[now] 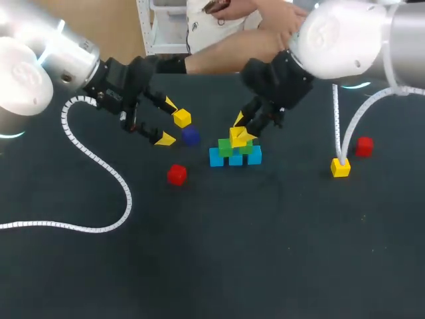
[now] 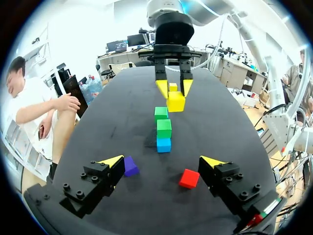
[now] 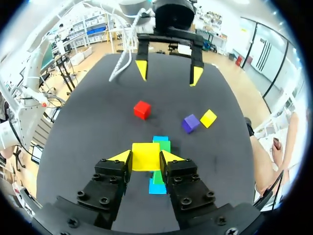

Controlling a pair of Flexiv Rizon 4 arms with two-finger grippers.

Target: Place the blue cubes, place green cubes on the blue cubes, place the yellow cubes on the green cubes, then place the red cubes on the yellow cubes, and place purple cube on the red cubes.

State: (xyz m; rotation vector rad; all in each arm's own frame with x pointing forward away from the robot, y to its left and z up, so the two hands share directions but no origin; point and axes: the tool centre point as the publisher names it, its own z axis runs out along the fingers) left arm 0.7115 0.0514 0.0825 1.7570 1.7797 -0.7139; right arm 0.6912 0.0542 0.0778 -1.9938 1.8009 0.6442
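Observation:
A row of blue cubes (image 1: 236, 159) lies mid-table with green cubes (image 1: 227, 149) on top. My right gripper (image 1: 243, 130) is shut on a yellow cube (image 1: 236, 140) just above the green cubes (image 3: 164, 146); the right wrist view shows that cube (image 3: 145, 156) between both fingers. My left gripper (image 1: 168, 122) hangs open to the left of the stack, with a loose yellow cube (image 1: 181, 118) and the purple cube (image 1: 190, 137) by its tips. In the left wrist view the purple cube (image 2: 130, 166) sits beside one finger and a red cube (image 2: 189, 178) beside the other.
One red cube (image 1: 176, 174) lies in front of the left gripper. Another red cube (image 1: 363, 146) and a yellow cube (image 1: 340, 167) sit at the right. A white coiled cable (image 1: 99, 163) snakes over the left of the table, and another cable (image 1: 345, 126) hangs at the right.

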